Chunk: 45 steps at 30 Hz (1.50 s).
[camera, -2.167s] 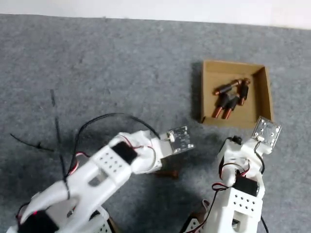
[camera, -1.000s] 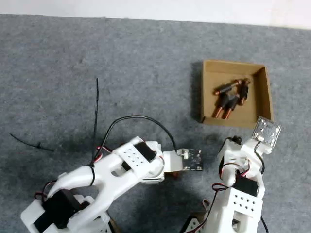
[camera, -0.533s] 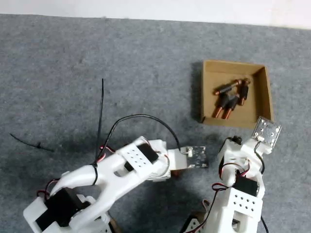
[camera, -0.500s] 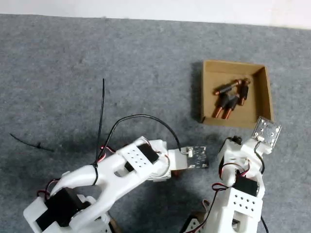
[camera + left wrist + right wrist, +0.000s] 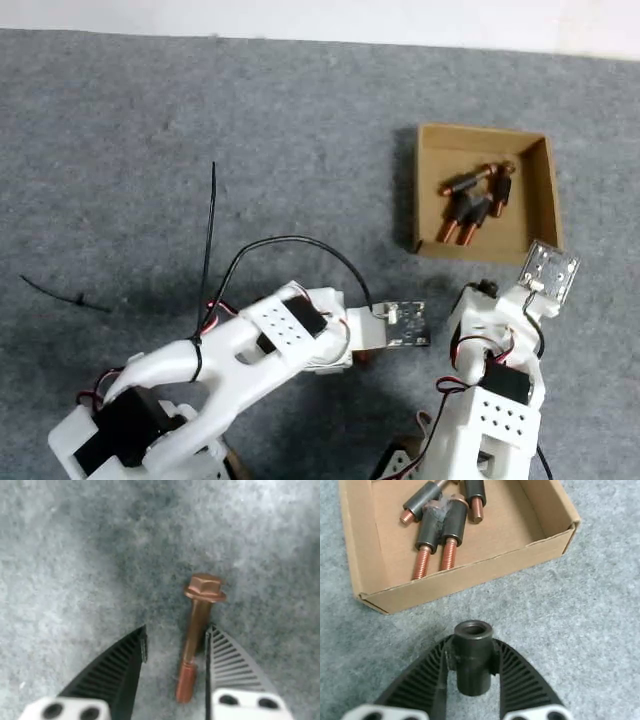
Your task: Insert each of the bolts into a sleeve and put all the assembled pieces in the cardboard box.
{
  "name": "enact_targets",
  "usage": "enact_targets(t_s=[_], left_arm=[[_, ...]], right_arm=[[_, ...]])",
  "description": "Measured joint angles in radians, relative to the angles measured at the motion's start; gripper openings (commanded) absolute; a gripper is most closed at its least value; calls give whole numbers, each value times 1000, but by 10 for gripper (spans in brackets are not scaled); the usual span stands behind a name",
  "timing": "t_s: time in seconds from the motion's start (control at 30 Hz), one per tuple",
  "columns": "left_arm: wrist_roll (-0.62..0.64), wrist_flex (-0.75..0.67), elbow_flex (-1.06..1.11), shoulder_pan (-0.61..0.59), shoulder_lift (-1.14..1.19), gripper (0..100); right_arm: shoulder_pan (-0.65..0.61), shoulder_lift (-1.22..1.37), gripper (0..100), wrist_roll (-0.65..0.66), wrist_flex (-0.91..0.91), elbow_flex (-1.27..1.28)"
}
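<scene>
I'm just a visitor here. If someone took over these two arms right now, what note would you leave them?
Left gripper: open, straddling a bolt that lies on the table, not yet gripped.
Right gripper: shut on an empty sleeve, near the cardboard box.
Done: four assembled pieces lie in the box.
Left: grip the bolt, insert it into the sleeve, box it.

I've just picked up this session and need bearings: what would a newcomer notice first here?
A copper bolt lies flat on the grey mat, inside the open left gripper. The right gripper is shut on a black sleeve near the cardboard box, where several assembled pieces already lie.
</scene>
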Motion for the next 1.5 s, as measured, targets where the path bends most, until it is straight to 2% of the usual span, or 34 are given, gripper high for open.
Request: enact_targets(t_s=[0.27,0.43,0.47,0.8,1.1,1.2,1.3,1.5], left_arm=[[0,0,0,0,0,173],[2,0,0,6,2,10],[2,0,0,6,3,2],[3,-14,0,-15,11,5],[11,-14,9,-103,-5,5],[15,-14,57,-114,-87,5],[72,-14,123,-133,-221,5],[170,-41,279,-219,-605,6]], right_arm=[[0,0,8,0,0,0],[0,0,9,0,0,0],[0,0,9,0,0,0],[0,0,9,0,0,0],[0,0,9,0,0,0],[0,0,9,0,0,0],[0,0,9,0,0,0],[0,0,9,0,0,0]])
